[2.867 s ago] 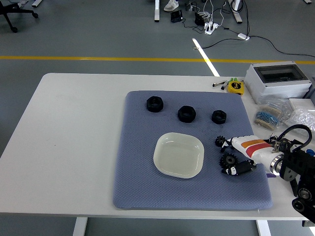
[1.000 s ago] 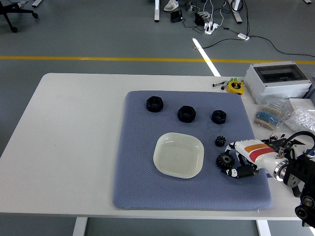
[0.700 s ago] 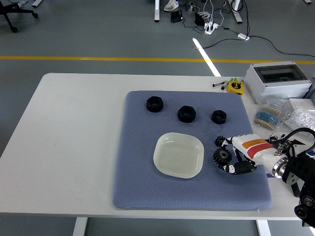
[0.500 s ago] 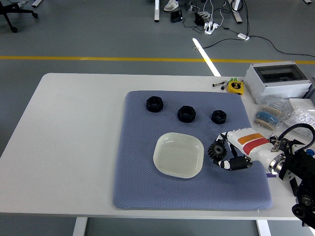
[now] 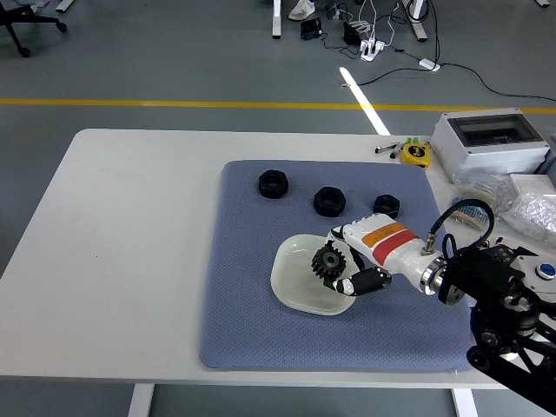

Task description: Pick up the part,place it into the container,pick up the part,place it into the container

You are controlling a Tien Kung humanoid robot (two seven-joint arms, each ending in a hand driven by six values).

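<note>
I see my right hand (image 5: 352, 265) clamped on a black gear (image 5: 328, 260), thumb and fingers pinching it, held over the right side of the pale dish (image 5: 300, 276) on the blue mat (image 5: 243, 287). Three black nuts (image 5: 329, 201) sit in a row beyond, on the mat.

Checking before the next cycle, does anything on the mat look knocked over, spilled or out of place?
Nothing stands out. The three black nuts sit upright on the blue mat, the white container lies flat, and the right robot hand holds a black gear over it.
</note>
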